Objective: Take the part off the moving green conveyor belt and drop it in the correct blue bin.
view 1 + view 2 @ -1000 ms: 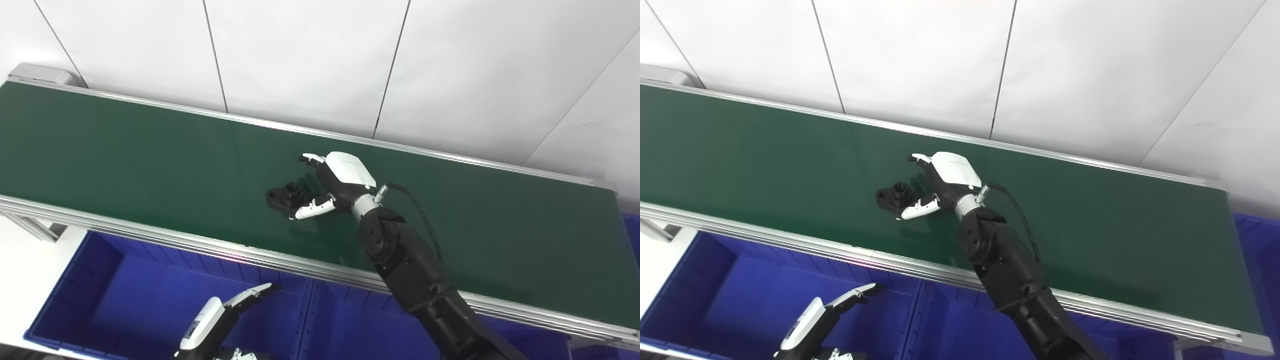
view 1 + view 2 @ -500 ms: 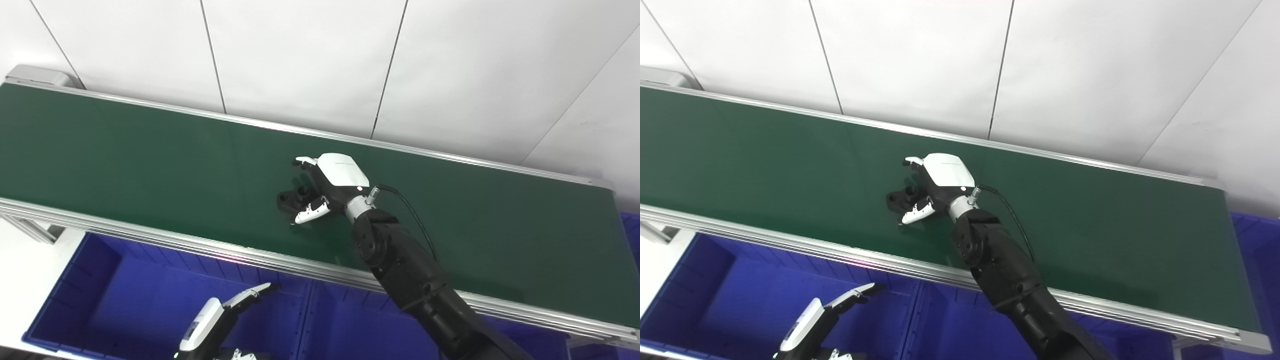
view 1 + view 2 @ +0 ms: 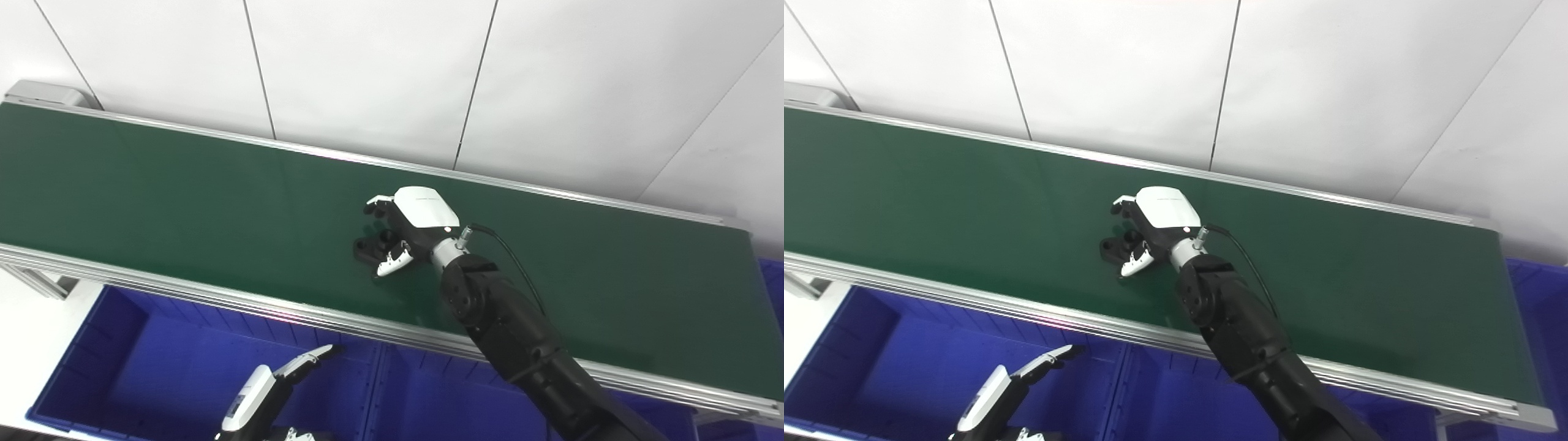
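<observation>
The part [image 3: 369,249] is half covered by the right hand [image 3: 409,223] at centre frame; the left hand [image 3: 263,398] is cut off at the bottom edge.

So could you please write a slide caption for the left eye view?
Right robot hand closing around the black part on the green conveyor belt, left robot hand waiting above a blue bin.

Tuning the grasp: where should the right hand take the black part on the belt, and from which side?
Probably across the raised round boss in the middle of the black part, coming from above on the part's right side, where the right hand is. The part lies flat on the green belt; its low flange offers little to pinch.
</observation>
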Motion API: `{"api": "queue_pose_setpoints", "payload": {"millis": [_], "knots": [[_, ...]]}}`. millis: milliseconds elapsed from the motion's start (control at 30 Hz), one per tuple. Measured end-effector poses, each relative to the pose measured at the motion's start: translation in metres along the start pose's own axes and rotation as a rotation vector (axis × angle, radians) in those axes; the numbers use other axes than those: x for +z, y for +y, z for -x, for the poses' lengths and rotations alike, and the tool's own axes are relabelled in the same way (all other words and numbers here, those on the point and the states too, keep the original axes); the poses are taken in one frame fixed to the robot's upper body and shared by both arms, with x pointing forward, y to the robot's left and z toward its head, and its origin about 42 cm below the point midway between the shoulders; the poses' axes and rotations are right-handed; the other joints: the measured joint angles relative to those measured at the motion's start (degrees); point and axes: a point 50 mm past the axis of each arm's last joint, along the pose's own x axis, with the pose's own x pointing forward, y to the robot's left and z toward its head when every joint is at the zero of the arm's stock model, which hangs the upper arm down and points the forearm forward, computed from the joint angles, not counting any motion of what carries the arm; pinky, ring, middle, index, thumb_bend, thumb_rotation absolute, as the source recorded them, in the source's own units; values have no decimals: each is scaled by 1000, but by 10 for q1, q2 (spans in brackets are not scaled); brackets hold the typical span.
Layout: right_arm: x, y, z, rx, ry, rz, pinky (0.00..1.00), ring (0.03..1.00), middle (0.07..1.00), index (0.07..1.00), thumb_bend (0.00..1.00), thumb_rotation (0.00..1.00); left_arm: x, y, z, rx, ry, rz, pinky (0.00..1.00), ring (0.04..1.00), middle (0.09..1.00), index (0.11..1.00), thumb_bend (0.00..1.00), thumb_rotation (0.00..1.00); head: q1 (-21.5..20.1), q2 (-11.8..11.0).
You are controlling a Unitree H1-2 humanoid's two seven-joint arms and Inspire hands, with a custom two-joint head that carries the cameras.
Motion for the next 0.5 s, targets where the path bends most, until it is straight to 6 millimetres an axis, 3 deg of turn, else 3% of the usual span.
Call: {"api": "queue_pose_setpoints", "payload": {"millis": [133,500], "knots": [[-1,2,7,45,-17,25,384,400,498,533,516,0,1,1,0,12,-9,-6,787,841,865,859,787,910,-4,4],[0,-3,18,87,-18,71,353,389,499,529,514,0,6,1,-2,18,-31,3,796,844,867,861,766,908,-8,13]]}}
